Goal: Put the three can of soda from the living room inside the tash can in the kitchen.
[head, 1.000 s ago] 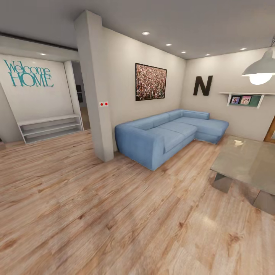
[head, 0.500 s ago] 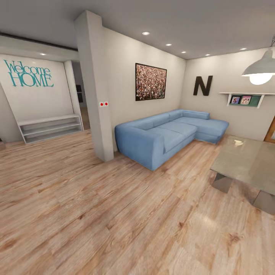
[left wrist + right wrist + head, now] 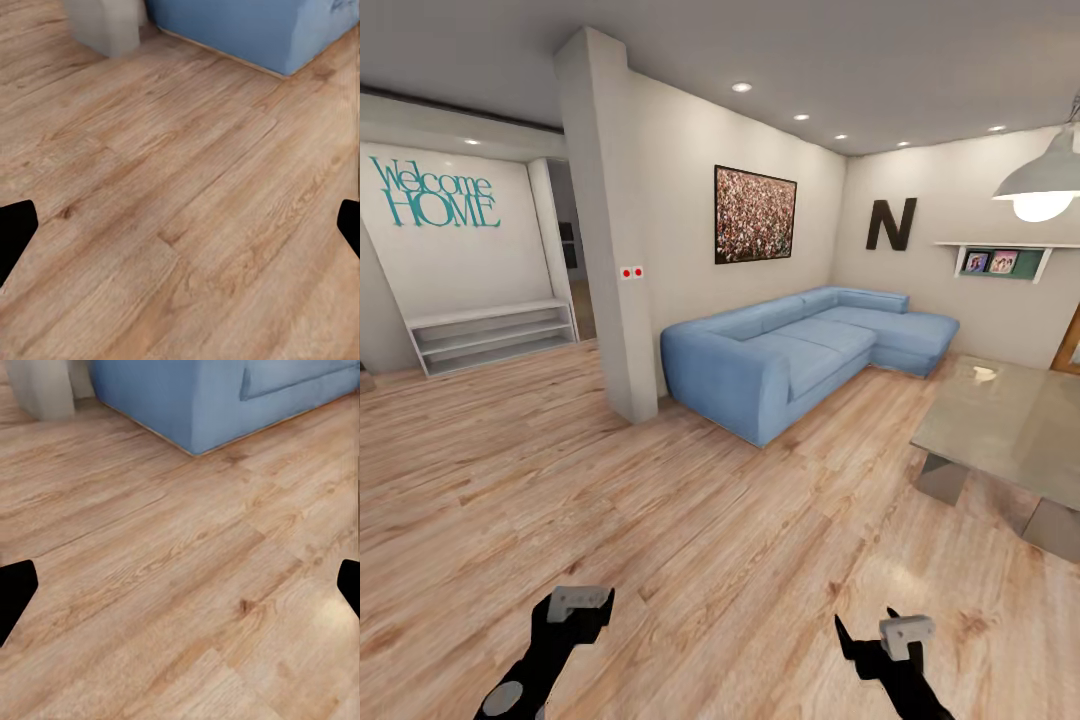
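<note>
The robot stands in the living room on a wood plank floor (image 3: 690, 540). Both arms show at the lower edge of the head view. The left gripper (image 3: 575, 610) and the right gripper (image 3: 875, 640) hang above bare floor, well apart from each other. In each wrist view the two black fingertips (image 3: 15, 232) sit at opposite edges of the picture with open floor between them, so both grippers are spread wide and hold nothing.

A blue corner sofa (image 3: 800, 350) stands against the far walls, beside a white pillar (image 3: 610, 250). A glass-topped desk (image 3: 1010, 425) stands at the right, near the sofa. No soda can is discernible on the desk; a small pale object on its far end is too small to identify.
</note>
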`<state>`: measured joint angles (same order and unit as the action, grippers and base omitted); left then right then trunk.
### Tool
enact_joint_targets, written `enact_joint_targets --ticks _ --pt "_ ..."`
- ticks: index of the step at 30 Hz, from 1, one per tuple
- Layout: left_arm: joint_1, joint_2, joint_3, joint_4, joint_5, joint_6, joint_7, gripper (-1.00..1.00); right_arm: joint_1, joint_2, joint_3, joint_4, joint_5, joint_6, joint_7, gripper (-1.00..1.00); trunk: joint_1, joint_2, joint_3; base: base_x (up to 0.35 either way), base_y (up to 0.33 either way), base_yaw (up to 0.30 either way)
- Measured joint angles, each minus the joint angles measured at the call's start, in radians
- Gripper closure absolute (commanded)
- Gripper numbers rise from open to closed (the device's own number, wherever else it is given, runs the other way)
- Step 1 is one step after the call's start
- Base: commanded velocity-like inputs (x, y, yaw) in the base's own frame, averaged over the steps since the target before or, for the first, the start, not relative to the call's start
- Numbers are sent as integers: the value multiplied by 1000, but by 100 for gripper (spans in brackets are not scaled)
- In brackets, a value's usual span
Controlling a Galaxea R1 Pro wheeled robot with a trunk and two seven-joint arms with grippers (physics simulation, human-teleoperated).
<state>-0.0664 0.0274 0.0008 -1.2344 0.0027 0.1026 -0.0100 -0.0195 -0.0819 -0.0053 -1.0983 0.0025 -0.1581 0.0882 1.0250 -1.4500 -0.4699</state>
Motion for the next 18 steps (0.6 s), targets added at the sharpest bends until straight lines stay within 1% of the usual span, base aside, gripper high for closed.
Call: enact_joint_targets --ticks 3,5,6,7,8,12,16,18 --pt "11 0 0 -103 0 2 0 -100 5 0 0 -66 -4 3 0 -100 0 0 0 0 0 0" --pt "31 0 0 -151 -1 -2 0 -100 13 1 -1 -91 -6 1 1 -100 0 0 0 0 0 0" --pt "96 1 0 -196 0 -21 0 -100 44 0 -4 -103 -11 -6 1 -100 0 0 0 0 0 0" --pt "112 1 0 -199 0 -33 0 -100 52 0 -4 -101 -12 -8 1 -100 0 0 0 0 0 0" --pt "112 1 0 -199 0 -33 0 -100 52 0 -4 -101 -12 -8 1 -100 0 0 0 0 0 0" --pt "143 2 1 -196 -5 -103 -1 -100 68 2 -5 -95 -13 -12 0 -100 0 0 0 0 0 0" --pt "159 2 3 -159 -5 -169 3 -100 81 4 -5 -91 -13 -14 -4 -100 0 0 0 0 0 0" --pt "161 2 3 -146 -5 -180 4 -100 83 4 -5 -90 -13 -15 -4 -100 0 0 0 0 0 0"
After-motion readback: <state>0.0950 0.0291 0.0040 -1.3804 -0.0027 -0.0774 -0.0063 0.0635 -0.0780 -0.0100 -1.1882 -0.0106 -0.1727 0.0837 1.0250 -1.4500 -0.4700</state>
